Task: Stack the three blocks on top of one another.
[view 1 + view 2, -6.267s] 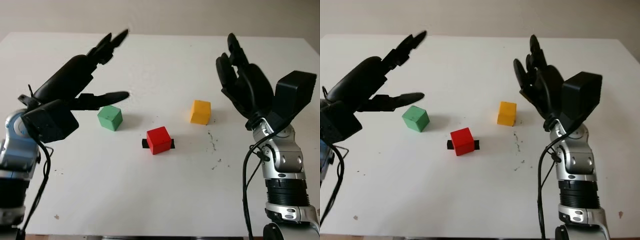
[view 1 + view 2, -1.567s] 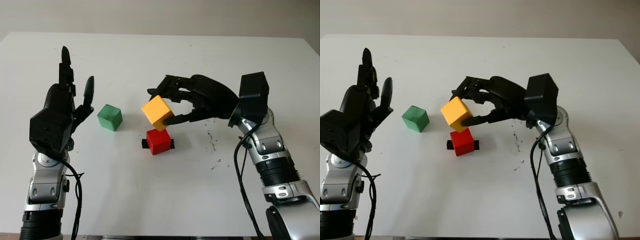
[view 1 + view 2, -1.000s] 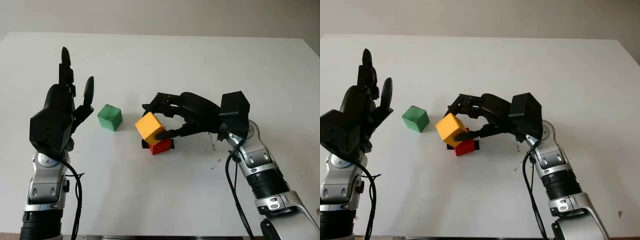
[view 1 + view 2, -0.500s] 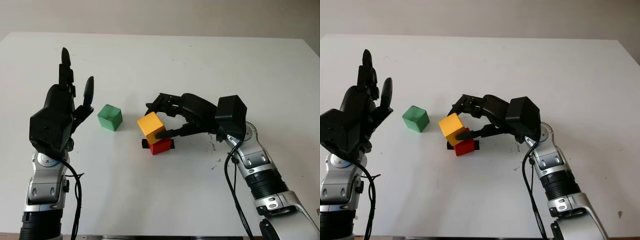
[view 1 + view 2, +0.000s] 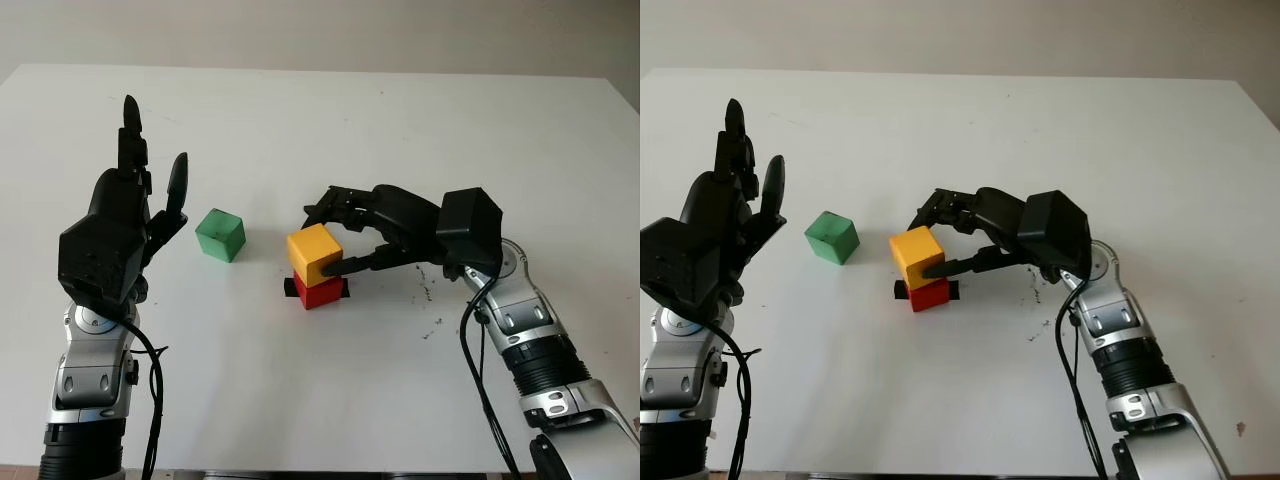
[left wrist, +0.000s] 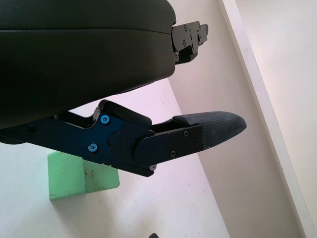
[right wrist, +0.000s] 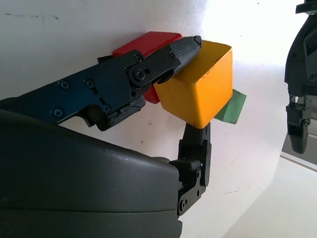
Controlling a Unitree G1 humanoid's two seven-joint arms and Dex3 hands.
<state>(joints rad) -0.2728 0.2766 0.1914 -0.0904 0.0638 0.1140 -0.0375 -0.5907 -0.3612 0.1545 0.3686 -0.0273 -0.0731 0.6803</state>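
My right hand [image 5: 345, 235] grips the yellow block [image 5: 314, 255] atop the red block [image 5: 320, 290], mid-bench; next, square it and release. Left hand [image 5: 115, 235] open, raised beside the green block [image 5: 220, 235].

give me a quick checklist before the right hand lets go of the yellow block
1. Yellow block sits on the red block: ok, it is on top.
2. Yellow squared up with red: not ok, it looks shifted toward the green block's side and slightly turned.
3. Right hand has its grip on the yellow block: ok, fingers are pressed against it.
4. Red block flat on the table: ok, over a small black marker.
5. Green block free for the third layer: ok, alone on the table, apart from the stack.
6. Left hand out of the way: ok, open, raised beside the green block.
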